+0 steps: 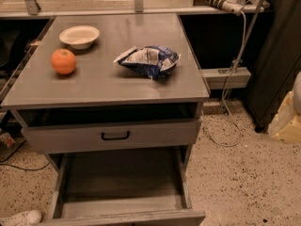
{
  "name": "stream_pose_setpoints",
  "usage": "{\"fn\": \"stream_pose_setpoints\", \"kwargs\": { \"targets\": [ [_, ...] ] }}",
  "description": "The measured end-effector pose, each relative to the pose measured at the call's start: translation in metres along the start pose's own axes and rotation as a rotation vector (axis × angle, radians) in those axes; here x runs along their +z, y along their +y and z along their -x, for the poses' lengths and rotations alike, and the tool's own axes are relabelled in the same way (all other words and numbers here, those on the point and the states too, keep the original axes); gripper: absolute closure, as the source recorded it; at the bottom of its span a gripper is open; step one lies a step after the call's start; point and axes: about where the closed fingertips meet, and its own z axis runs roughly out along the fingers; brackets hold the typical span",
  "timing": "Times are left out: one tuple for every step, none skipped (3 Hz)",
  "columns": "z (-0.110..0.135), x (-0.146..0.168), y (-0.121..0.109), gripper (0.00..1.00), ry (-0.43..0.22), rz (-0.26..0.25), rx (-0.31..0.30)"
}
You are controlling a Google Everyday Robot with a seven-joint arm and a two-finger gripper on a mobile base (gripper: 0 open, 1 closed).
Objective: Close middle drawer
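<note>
At 6 o'clock the middle drawer (123, 185) stands far out, its front at the bottom edge. Just beyond it the upper drawer (111, 136) sits slightly out. My gripper (288, 120) hangs at 3 o'clock, well apart from both; I cannot tell how wide it is. On the cabinet top (94, 86) lie an orange (63, 61) at 10 o'clock, a crumpled bag (149, 60) at 12 and a white bowl (79, 36) at 11.

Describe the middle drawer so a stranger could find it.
Find the grey metal cabinet carrying an orange fruit. Under its black-handled drawer sits the wide grey middle drawer, far from the gripper at the right edge. Alone, it is pulled far out, its floor showing.
</note>
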Motion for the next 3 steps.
{"fn": "stream_pose_setpoints", "kwargs": {
  "targets": [
    [-0.004, 0.022, 0.02, 1.0, 0.002, 0.042, 0.023],
    [-0.004, 0.064, 0.068, 1.0, -0.002, 0.132, 0.082],
    [-0.008, 0.116, 0.116, 1.0, 0.027, 0.26, 0.135]
  ]
}}
